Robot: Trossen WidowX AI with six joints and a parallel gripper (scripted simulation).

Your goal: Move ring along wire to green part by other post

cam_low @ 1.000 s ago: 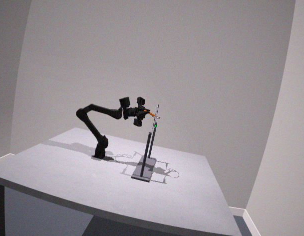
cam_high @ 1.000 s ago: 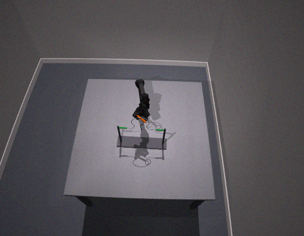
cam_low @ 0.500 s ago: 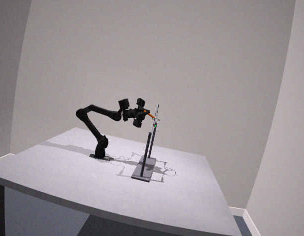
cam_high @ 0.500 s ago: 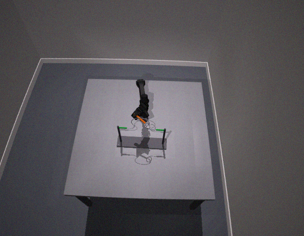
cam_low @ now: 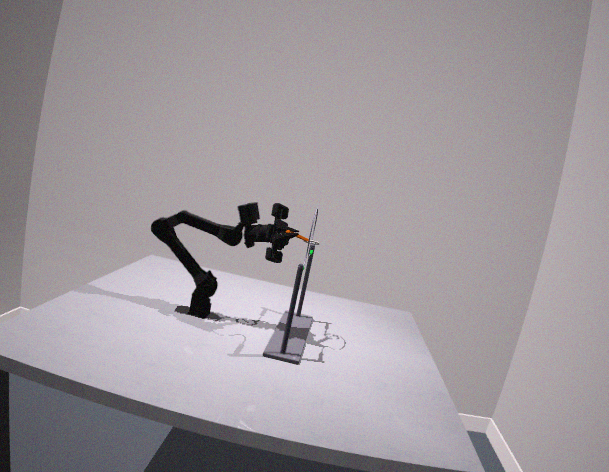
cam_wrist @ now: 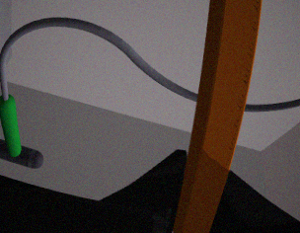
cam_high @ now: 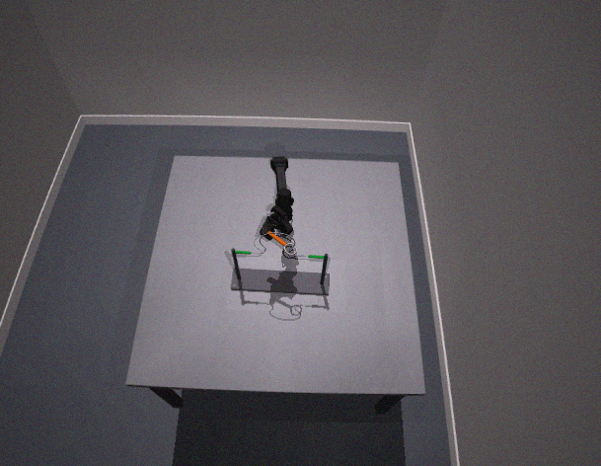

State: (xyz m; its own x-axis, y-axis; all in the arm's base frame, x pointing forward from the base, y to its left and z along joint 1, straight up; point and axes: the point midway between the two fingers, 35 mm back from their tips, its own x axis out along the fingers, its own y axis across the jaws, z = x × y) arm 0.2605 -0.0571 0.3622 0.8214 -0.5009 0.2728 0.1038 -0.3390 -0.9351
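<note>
Gripper [cam_high: 266,233] [cam_low: 290,231] clamped on the orange handle [cam_high: 276,238] [cam_low: 302,237] [cam_wrist: 215,114], just left of centre in the top view. The ring [cam_high: 284,244] [cam_low: 313,243] is at the handle's lower right end, around mid-frame, between the two posts [cam_high: 236,265] [cam_high: 324,270] [cam_low: 293,309] [cam_low: 304,284] that stand over the worktop [cam_high: 280,350] [cam_low: 193,375]. You appear to be midway through carrying it along the grey wire [cam_high: 262,243] [cam_wrist: 94,29]; you cannot tell which green end is the goal. Next, you should follow the bend slowly, turning the ring so the wire stays centred and untouched.
</note>
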